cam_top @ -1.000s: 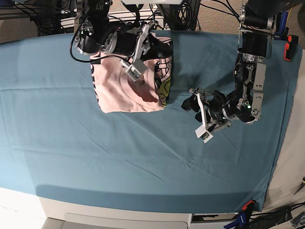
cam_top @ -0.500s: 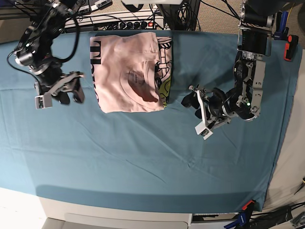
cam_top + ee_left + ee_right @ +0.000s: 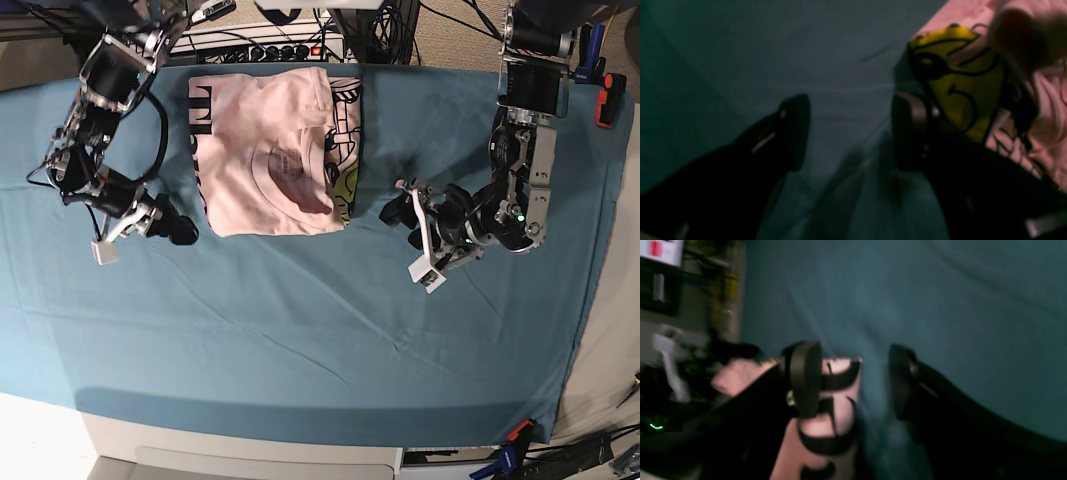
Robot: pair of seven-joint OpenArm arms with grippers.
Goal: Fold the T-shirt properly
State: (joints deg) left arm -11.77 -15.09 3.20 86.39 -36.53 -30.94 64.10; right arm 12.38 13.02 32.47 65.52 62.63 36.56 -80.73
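Both grippers empty beside a largely folded T-shirt.
We see the left gripper point(image 3: 400, 212) and right gripper point(image 3: 172, 228) with jaws apart, flanking the T-shirt point(image 3: 270, 150), a compact rectangle on the teal cloth point(image 3: 320, 330); we judge only tidying remains.

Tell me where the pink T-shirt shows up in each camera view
Base: T-shirt lies folded at upper centre, between both arms.
Left wrist: upper right corner, past the left hand.
Right wrist: lower left, beside the right hand.
Shared landmark: teal table cloth.
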